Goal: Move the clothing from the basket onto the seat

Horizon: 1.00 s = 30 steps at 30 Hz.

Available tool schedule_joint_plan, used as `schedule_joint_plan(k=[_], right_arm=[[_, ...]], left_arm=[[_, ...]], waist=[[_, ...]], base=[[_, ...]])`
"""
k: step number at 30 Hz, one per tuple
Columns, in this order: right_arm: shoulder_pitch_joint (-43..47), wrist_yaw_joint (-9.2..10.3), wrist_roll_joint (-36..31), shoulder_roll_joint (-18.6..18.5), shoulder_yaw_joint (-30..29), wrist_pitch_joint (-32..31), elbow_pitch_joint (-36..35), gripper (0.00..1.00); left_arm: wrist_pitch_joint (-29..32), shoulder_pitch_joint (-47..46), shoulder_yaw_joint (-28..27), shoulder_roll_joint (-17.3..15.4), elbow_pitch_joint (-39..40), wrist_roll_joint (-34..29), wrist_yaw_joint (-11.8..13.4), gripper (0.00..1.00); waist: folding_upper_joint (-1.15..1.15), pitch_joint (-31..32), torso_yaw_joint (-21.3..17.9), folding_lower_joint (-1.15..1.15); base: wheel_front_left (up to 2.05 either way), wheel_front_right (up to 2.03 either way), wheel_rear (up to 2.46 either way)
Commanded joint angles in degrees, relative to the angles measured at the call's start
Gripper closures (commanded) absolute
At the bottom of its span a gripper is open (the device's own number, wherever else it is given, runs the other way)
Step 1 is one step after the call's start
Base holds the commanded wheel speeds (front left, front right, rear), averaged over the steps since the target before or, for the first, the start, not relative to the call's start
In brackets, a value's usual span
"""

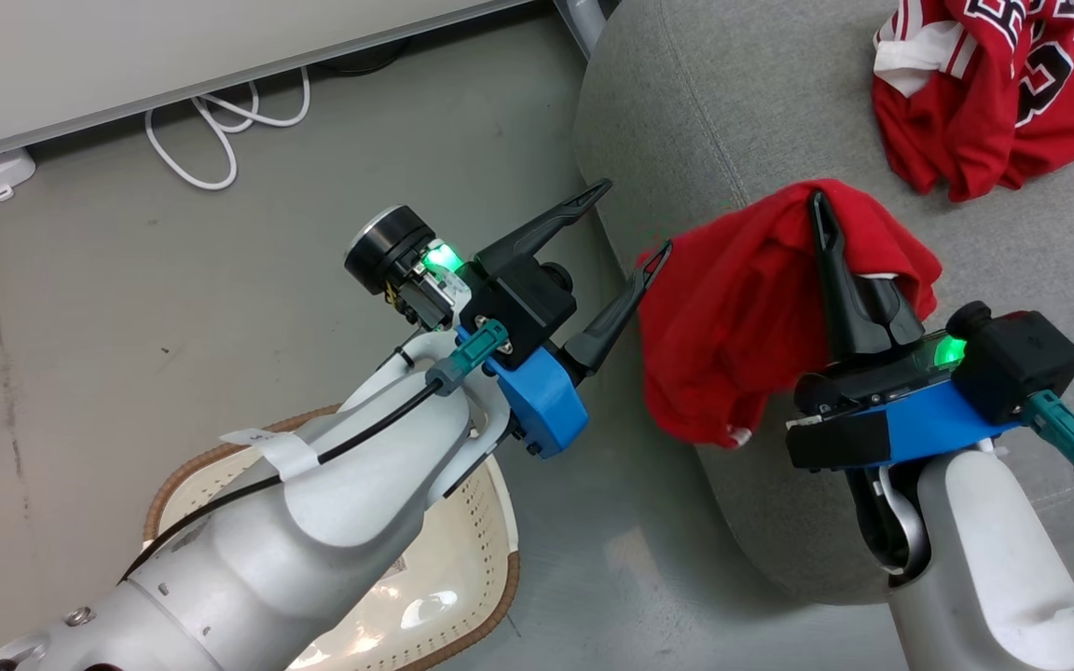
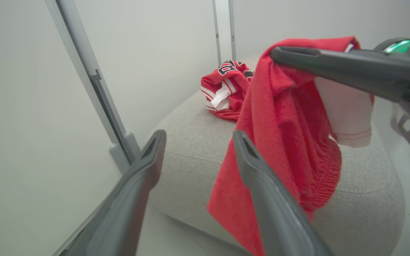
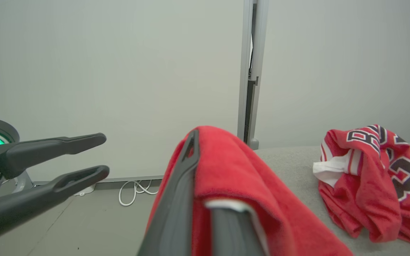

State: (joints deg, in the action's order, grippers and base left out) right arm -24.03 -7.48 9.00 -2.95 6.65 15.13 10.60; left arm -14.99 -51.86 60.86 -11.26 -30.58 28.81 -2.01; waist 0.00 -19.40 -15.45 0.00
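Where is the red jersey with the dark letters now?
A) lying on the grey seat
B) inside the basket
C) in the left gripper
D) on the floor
A: the jersey lies crumpled on the seat, while the right gripper is shut on the plainer red garment.

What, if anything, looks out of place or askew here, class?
The plain red garment dangles bunched from the shut right gripper over the edge of the seat, not laid down; the jersey lies crumpled on the seat.
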Motion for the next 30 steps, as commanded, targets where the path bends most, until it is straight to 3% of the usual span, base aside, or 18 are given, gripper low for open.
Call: schedule_joint_plan(k=[1,11,19,25,30], right_arm=[[0.8,-0.03,0.2,0.1,-0.3,0.0,-0.5,1.00],[-0.4,-0.03,0.0,0.1,-1.7,0.0,-2.0,1.00],[-9.9,-0.03,-1.0,-0.2,-5.8,0.0,-5.2,1.00],[-22.8,-0.03,-1.3,-4.0,-12.8,0.0,-8.5,1.00],[-33.0,-0.03,-0.5,-9.5,-22.0,0.0,-11.1,1.00]], left_arm=[[-0.3,-0.8,0.1,-0.3,-0.1,0.0,0.0,0.00],[-0.3,-0.3,-0.8,-0.5,1.9,-0.9,0.4,0.00],[-0.3,-2.1,-2.2,-1.3,4.6,-2.6,1.0,0.00],[-0.2,-5.2,-2.5,-1.9,6.1,-4.3,1.1,0.00],[0.1,-7.8,-2.4,-2.4,7.1,-5.4,1.3,0.00]], waist=[[0.00,0.1,-0.2,0.00],[0.00,-0.6,0.8,0.00],[0.00,-6.0,2.4,0.00],[0.00,-13.5,3.8,0.00],[0.00,-19.7,4.7,0.00]], base=[[0.00,0.00,0.00],[0.00,0.00,0.00],[0.00,0.00,0.00],[0.00,0.00,0.00],[0.00,0.00,0.00]])
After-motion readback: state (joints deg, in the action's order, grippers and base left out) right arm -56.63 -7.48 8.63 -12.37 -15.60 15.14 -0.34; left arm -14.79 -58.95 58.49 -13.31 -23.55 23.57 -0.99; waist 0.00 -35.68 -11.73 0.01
